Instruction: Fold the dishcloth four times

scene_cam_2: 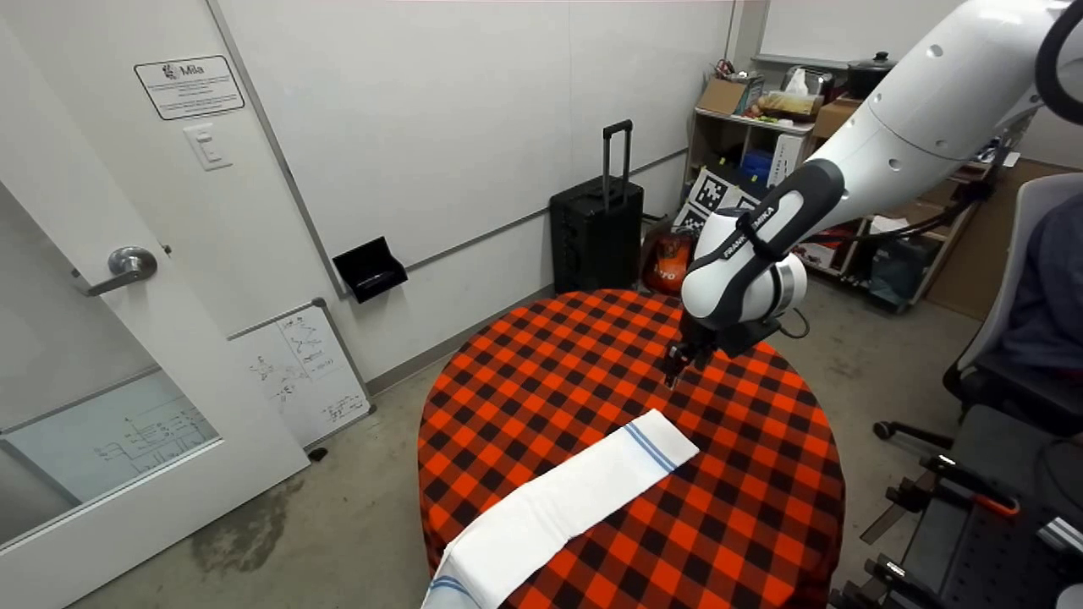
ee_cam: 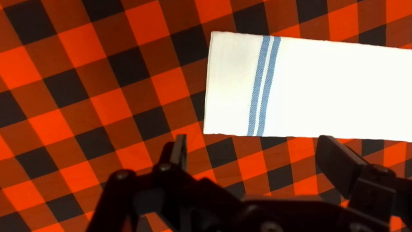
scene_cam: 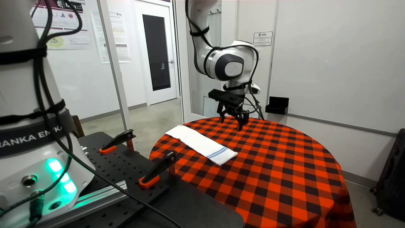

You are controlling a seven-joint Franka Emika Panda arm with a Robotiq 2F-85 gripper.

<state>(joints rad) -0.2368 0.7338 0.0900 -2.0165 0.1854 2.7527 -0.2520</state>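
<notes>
- Spreading through all three views, the red-and-black checked tablecloth [scene_cam: 278, 164] lies before you.
- Your arm [scene_cam_2: 922, 110] reads "FRANKA" and "MIKA" in an exterior view; its base [scene_cam: 19, 167], lettered "RANKA EM" with cables across, shows green lights [scene_cam: 65, 178] only in an exterior view.
- The dishcloth [scene_cam_2: 567, 499] lies as a long strip on the tablecloth; a second pair of blue stripes [scene_cam_2: 448, 585], at its other end, shows only in an exterior view.
- The wall sign [scene_cam_2: 189, 87] reads "Mila" in both exterior views.
- Your gripper [ee_cam: 254, 141] hovers above the tablecloth near the dishcloth, jaws released and spread apart, clearest in the wrist view.
</notes>
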